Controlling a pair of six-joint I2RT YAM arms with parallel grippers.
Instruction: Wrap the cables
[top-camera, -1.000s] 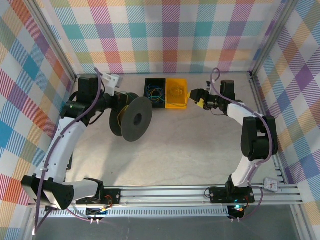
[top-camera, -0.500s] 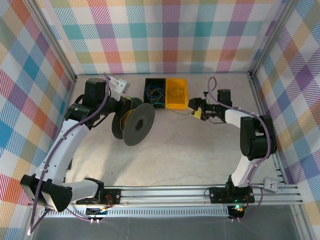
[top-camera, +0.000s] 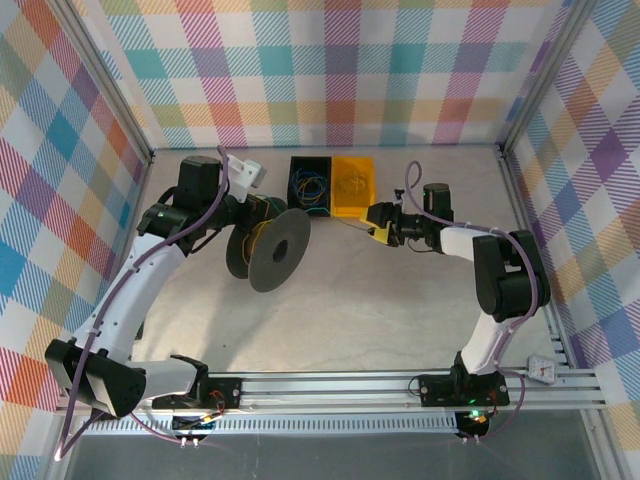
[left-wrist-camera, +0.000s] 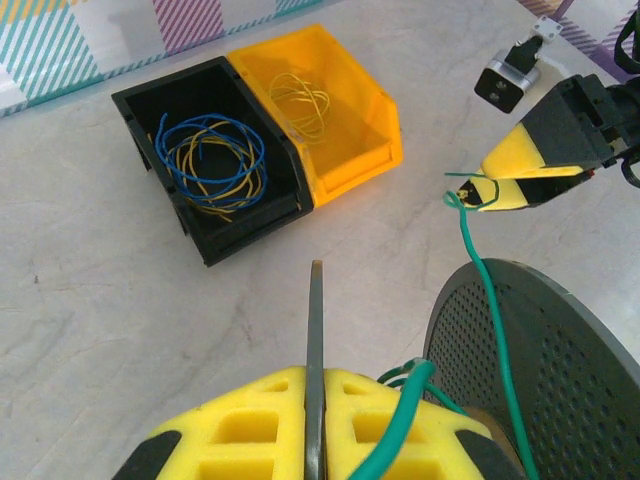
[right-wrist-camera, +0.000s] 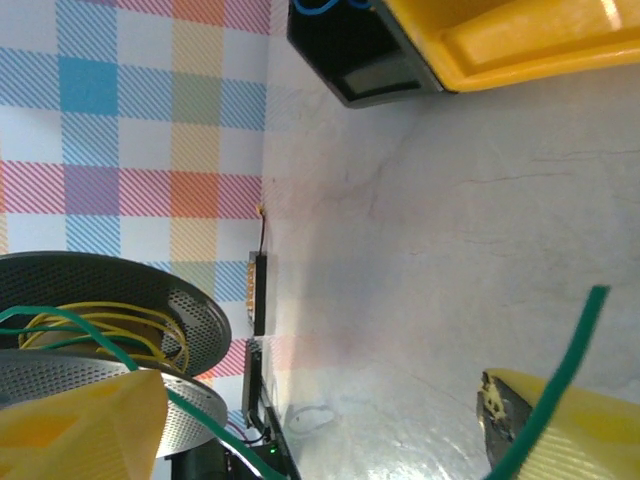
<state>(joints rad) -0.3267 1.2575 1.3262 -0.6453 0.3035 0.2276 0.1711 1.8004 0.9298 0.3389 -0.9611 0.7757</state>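
Pastel plaid covered the walls (top-camera: 330, 70); the tabletop (top-camera: 360, 290) was pale grey, faintly veined. A black bin (left-wrist-camera: 255, 222) held blue and yellow cables (left-wrist-camera: 215, 165), an orange-yellow bin (left-wrist-camera: 365, 150) a yellow coil (left-wrist-camera: 300, 100). A green cable (left-wrist-camera: 481, 272) crossed the dark grey, perforated spool (left-wrist-camera: 560, 370). The left claw (left-wrist-camera: 315, 420) and right claw (left-wrist-camera: 480, 192) had yellow fingers.

a pale, marbled table (top-camera: 340, 300) carries a black bin (left-wrist-camera: 255, 225) and a yellow bin (left-wrist-camera: 360, 165), touching side by side near its far edge, black on the left.
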